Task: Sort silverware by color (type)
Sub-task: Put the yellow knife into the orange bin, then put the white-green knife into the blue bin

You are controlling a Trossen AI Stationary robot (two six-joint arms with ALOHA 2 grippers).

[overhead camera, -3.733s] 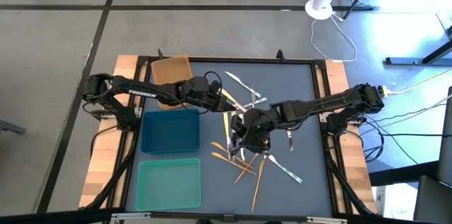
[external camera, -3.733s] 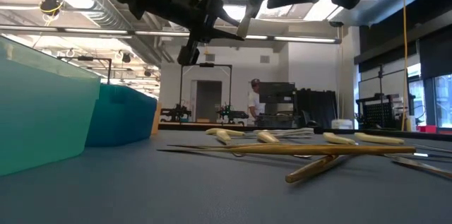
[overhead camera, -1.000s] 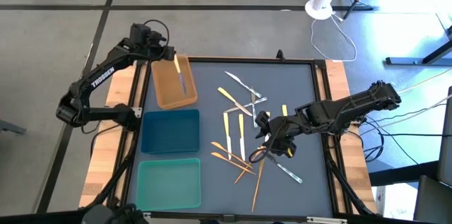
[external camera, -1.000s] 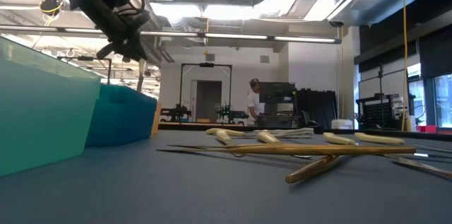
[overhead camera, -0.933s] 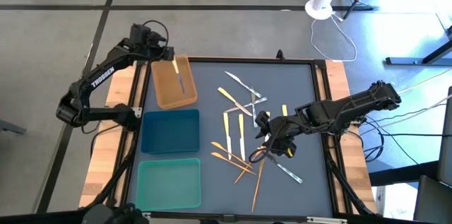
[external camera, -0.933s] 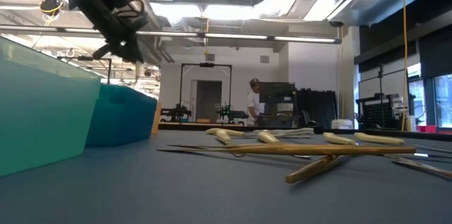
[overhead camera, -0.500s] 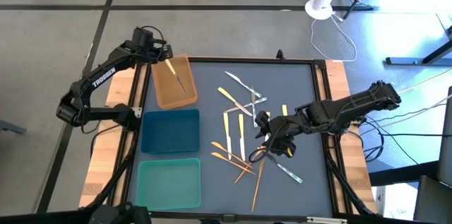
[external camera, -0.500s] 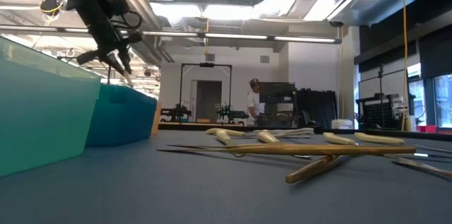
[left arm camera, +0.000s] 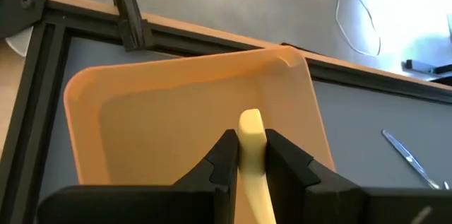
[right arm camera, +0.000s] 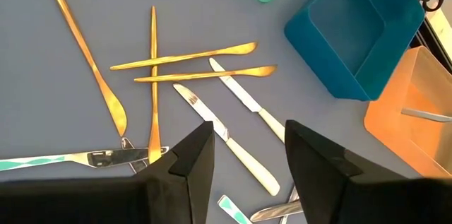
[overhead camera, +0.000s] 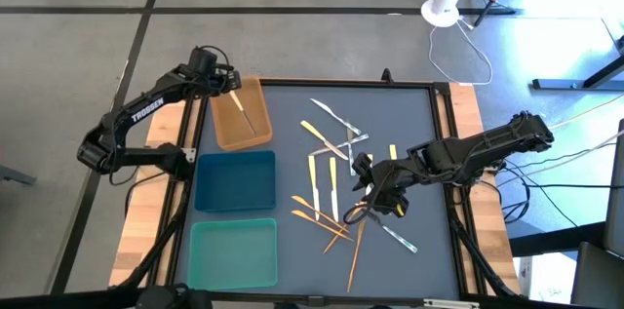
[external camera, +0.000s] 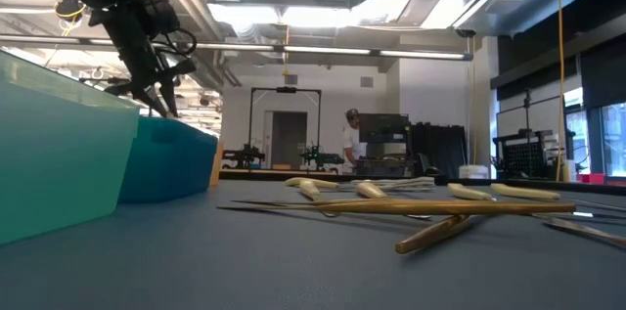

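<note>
**Inspector:** Grey matting covers your bench (overhead camera: 409,114), and three trays sit in a column along its left side: brown tray (overhead camera: 222,129) farthest from the near edge, blue tray (overhead camera: 234,182) in the middle, teal tray (overhead camera: 232,255) nearest. Where is your left end effector?

**Operator:** Over the brown tray.

**Inspector:** Confirmed. Your left end effector (left arm camera: 245,155) hangs above that tray with its fingers clamped on a yellow-handled utensil (left arm camera: 251,160); the silver end slants down inside the tray. And the right?

**Operator:** Mid-bench, over the pile.

**Inspector:** Your right end effector (overhead camera: 375,195) hangs well above the loose silverware (overhead camera: 331,187), fingers apart. From its wrist view nothing lies between them. Beneath it you have orange-gold utensils (right arm camera: 191,58) crossing one another, and yellow-handled knives (right arm camera: 244,155) beside them. Silver-grey pieces (overhead camera: 336,116) lie toward the far edge of the bench, well apart from the trays. Note also a person (external camera: 350,139) standing in the room behind.
</note>
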